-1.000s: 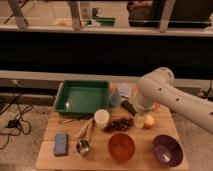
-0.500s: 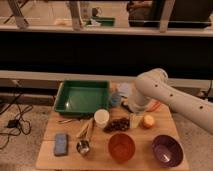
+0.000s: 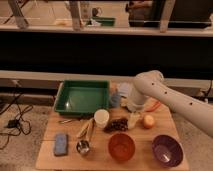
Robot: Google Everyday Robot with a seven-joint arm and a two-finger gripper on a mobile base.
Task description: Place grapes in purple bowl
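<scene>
Where the white arm (image 3: 172, 99) comes to its end, the gripper (image 3: 133, 120) hangs over the counter (image 3: 50, 131), pointing straight down. It is just right of the grapes (image 3: 116, 125) and just left of a round yellow-orange fruit (image 3: 148, 121). Whether it is released or clenched I cannot tell from where I stand. Nor can I say whether its pale tip and the bunch touch.

Above it the wrist rises as a thick white column. The arm then bends sharply at a rounded elbow near the back edge of the counter. From there it slopes away down to the right in one long link dotted with small dark holes, and passes out of view at the right edge.

The grapes lie flat on the wood, a dark lumpy bunch between a white cup (image 3: 101, 118) on one side and the gripper on the other. The purple bowl (image 3: 167, 150) stands upright at the front right corner of the counter, well apart from the grapes. An orange-red bowl (image 3: 121, 147) stands beside it to the left, just in front of the bunch. Further left lie a small metal cup (image 3: 83, 147) and a blue sponge (image 3: 61, 143), and a green tray (image 3: 82, 97) fills the back left of the counter.
</scene>
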